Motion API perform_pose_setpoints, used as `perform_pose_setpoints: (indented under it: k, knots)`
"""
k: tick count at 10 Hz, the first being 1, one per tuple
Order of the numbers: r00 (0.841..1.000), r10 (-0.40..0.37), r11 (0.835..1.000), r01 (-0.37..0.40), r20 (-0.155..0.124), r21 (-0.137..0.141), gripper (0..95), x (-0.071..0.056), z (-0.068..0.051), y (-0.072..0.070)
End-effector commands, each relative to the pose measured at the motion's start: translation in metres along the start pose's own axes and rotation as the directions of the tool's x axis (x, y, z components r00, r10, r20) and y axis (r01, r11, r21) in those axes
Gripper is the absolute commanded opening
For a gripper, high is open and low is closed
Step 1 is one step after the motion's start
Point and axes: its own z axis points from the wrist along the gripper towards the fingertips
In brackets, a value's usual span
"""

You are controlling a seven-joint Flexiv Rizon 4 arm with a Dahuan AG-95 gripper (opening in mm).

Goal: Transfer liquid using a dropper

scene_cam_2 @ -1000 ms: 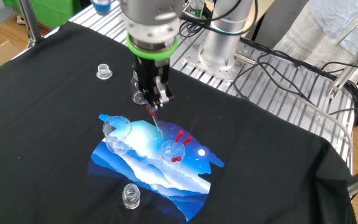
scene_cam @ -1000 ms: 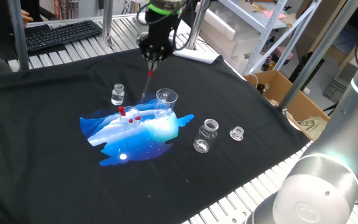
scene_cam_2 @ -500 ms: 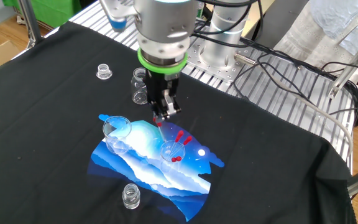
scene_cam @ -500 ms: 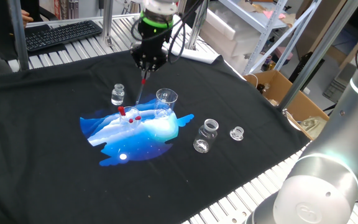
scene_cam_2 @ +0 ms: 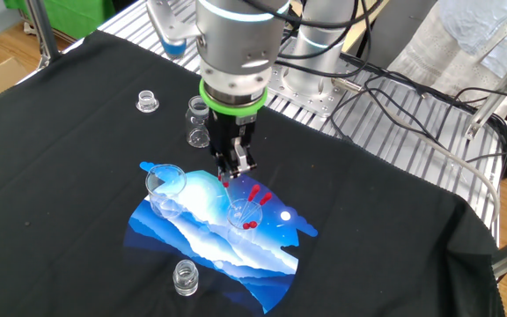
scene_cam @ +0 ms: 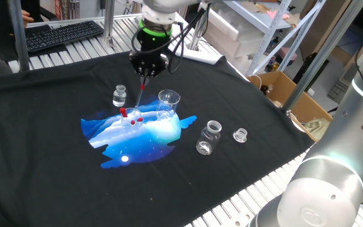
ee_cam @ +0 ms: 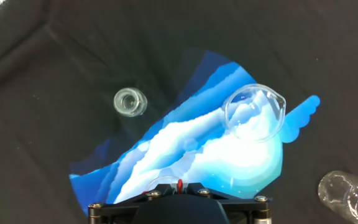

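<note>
My gripper [scene_cam: 147, 68] is shut on the dropper [scene_cam: 143, 88], pinching its red bulb, and the clear tube hangs down from the jaws. In the hand view the red bulb [ee_cam: 179, 185] shows between the closed fingertips. The dropper tip hangs above a small clear cup [scene_cam: 131, 117] with red bits in it, which stands on the blue print. In the other fixed view my gripper [scene_cam_2: 233, 167] is just above and behind that cup [scene_cam_2: 245, 214]. A glass beaker [scene_cam: 168, 101] stands to the right of the cup; the hand view shows the beaker [ee_cam: 254, 112] from above.
A small glass vial [scene_cam: 119, 96] stands left of the dropper on the black cloth [scene_cam: 55, 170]. A clear jar [scene_cam: 208, 137] and its cap [scene_cam: 240, 135] lie to the right. A keyboard [scene_cam: 62, 34] and metal posts are at the table's far edge.
My gripper has lowered the dropper toward the small cup with red bits. It has stayed shut on the bulb.
</note>
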Motion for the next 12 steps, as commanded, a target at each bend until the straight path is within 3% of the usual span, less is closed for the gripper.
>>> perform_pose_setpoints:
  k: [1, 7, 10, 12]
  knots:
    - [1.000, -0.002, 1.000, 0.002, -0.002, -0.001, 0.0, 0.0006, 0.0005, -0.0003]
    - [1.000, 0.000, 1.000, 0.000, -0.010, 0.005, 0.0, 0.0006, 0.0028, -0.0004]
    - [0.999, 0.014, 1.000, -0.013, -0.029, 0.027, 0.0, -0.0037, 0.0013, 0.0030]
    - [0.998, 0.007, 0.999, -0.005, -0.057, 0.035, 0.0, -0.0037, 0.0013, 0.0030]
